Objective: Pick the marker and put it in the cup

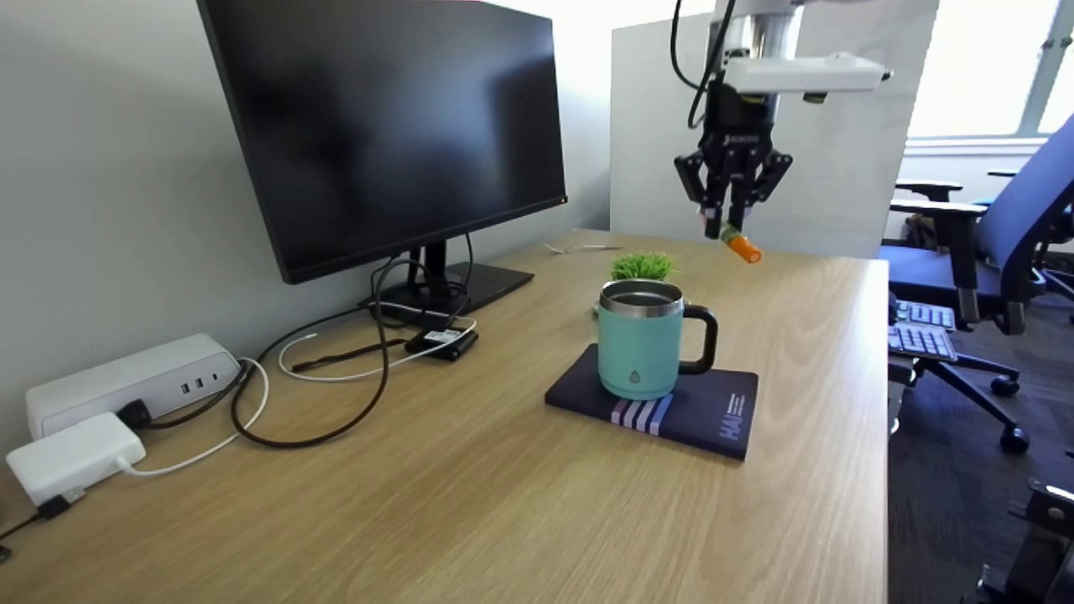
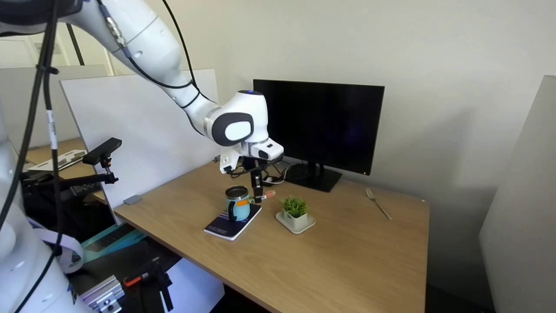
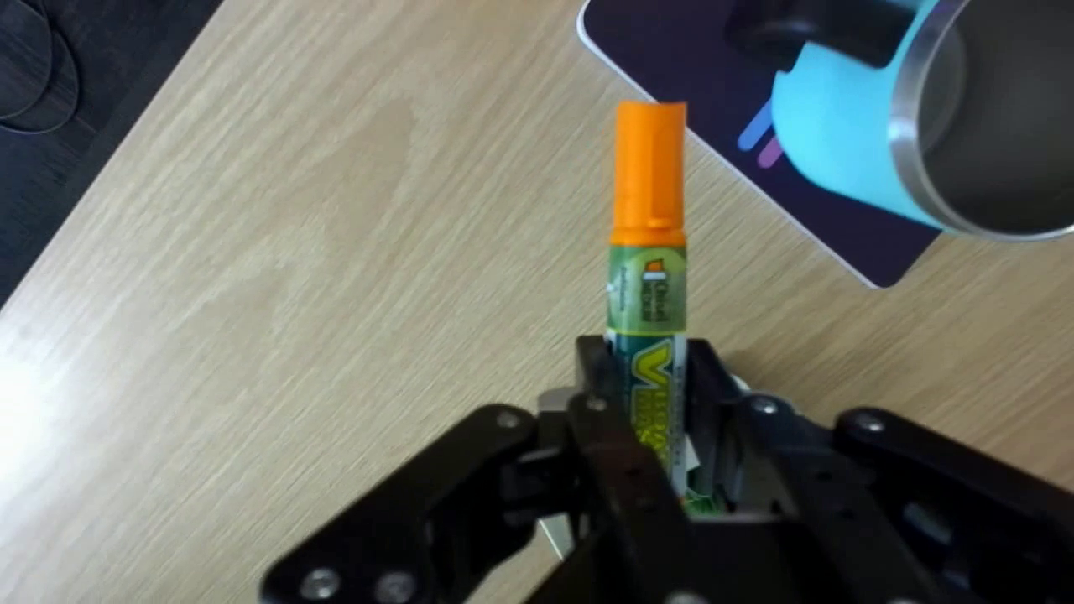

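Note:
The marker, with an orange cap (image 3: 650, 172) and a green label, is clamped between the two fingers of my gripper (image 3: 648, 369) in the wrist view. In both exterior views the marker (image 1: 743, 247) (image 2: 243, 202) is held in the air, lying across the fingers and tilted with its cap end lower. The gripper (image 1: 723, 222) (image 2: 258, 198) is above the desk, beside the mug and apart from it. The teal cup (image 1: 638, 352) (image 2: 244, 212) stands upright on the dark book, with its black handle at the side. In the wrist view the cup (image 3: 847, 126) is at upper right, its opening visible.
The dark book (image 1: 713, 411) lies under the cup. A small green plant (image 2: 295, 208) in a white pot stands on a tray near the gripper. A fork (image 2: 378, 202) lies on the desk. A monitor (image 2: 317, 126) and cables (image 1: 386, 361) are along the wall.

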Available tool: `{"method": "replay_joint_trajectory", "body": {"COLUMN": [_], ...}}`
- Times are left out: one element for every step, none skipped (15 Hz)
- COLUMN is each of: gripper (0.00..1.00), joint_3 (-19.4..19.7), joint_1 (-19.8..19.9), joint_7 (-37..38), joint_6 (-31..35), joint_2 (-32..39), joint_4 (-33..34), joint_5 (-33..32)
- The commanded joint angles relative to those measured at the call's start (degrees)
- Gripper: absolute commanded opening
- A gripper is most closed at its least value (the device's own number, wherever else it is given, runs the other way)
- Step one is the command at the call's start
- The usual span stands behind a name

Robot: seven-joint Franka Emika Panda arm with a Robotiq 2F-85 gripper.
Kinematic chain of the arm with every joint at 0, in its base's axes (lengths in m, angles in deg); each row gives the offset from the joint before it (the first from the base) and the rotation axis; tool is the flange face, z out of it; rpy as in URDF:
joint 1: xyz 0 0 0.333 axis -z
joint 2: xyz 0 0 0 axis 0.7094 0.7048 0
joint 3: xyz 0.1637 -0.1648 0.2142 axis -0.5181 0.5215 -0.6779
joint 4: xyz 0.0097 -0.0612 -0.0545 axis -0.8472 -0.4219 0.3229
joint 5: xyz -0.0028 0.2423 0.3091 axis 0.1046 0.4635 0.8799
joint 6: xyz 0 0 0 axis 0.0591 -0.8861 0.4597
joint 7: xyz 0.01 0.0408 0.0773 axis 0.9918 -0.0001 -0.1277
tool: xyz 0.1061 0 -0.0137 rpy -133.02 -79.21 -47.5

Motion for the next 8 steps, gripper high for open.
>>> {"method": "replay_joint_trajectory", "body": {"gripper": [0.06, 0.06, 0.06, 0.06, 0.06, 0.06, 0.06, 0.06], "joint_3": [-2.97, -3.74, -4.5, -5.21, -5.99, -6.67, -7.45, -8.25], "joint_1": [1.6, 1.67, 1.72, 1.79, 1.79, 1.84, 1.89, 1.96], "joint_7": [-1.74, -1.86, -1.85, -1.68, -1.52, -1.32, -0.27, 1.04], "joint_6": [-4.88, -6.59, -8.08, -9.28, -10.24, -11.08, -11.88, -12.35], "joint_2": [-8.5, -10.84, -12.83, -14.48, -16.0, -17.49, -18.82, -19.56], "joint_4": [-4.06, -4.57, -4.91, -5.19, -5.36, -5.76, -6.02, -6.12], "joint_5": [0.3, 0.3, 0.24, 0.13, 0.23, 0.1, -0.29, -0.58]}}
